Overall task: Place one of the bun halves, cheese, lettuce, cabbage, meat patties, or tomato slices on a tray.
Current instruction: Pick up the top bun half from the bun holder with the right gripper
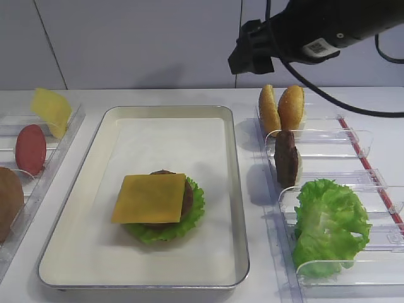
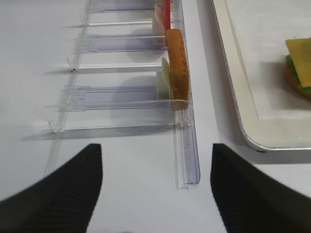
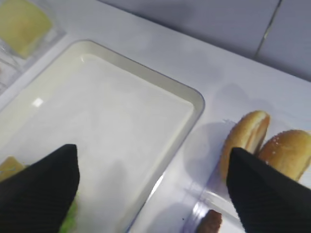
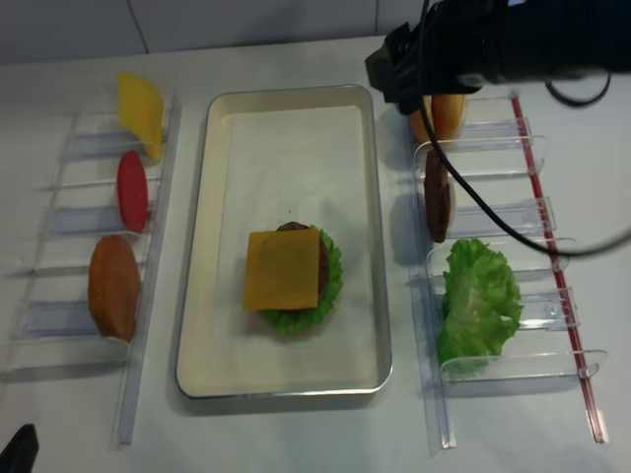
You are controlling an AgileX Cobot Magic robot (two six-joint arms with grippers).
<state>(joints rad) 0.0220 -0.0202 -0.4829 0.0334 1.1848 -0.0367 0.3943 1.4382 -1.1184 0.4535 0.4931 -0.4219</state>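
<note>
Ruffled lettuce [image 1: 329,224] fills the nearest clear plastic rack [image 1: 372,189]. On the rimmed cream tray [image 1: 95,252], a square cheese slice [image 1: 150,197] tops a patty and lettuce. Both the right gripper [image 3: 153,184] and left gripper [image 2: 156,187] gape, empty; glossy bun halves [image 3: 269,150] stand beside the right finger [image 3: 267,194].

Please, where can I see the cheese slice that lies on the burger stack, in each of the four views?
Exterior high: cheese, lower centre.
Right wrist: yellow corner at left edge.
Left wrist: upper right edge.
Realsense: centre.
Shared landmark: tray rim.
</note>
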